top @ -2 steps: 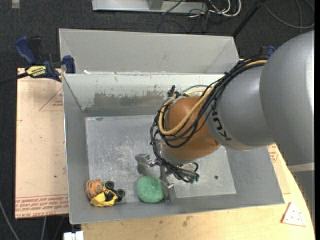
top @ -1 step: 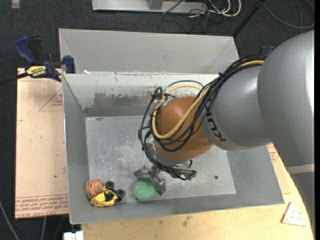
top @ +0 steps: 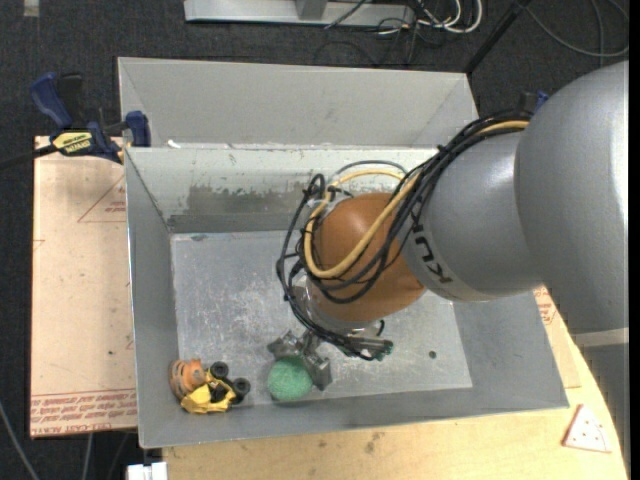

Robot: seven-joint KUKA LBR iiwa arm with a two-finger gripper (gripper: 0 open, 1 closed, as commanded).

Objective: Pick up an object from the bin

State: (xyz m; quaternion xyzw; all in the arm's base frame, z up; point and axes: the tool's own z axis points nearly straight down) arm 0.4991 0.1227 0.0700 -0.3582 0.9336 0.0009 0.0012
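The tool [top: 302, 356] sat low in the bin [top: 220, 298], close against a green ball [top: 290, 381] (probably why it was there), whether wide or narrow I couldn't tell.

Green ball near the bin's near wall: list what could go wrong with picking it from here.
1. The green ball is round; the pincer sits at its upper-right edge, not over its middle, so a touch may roll it away.
2. It lies close to the bin's near wall, leaving little room beside it.
3. Rolling left, it could lodge against the yellow-and-orange toy.
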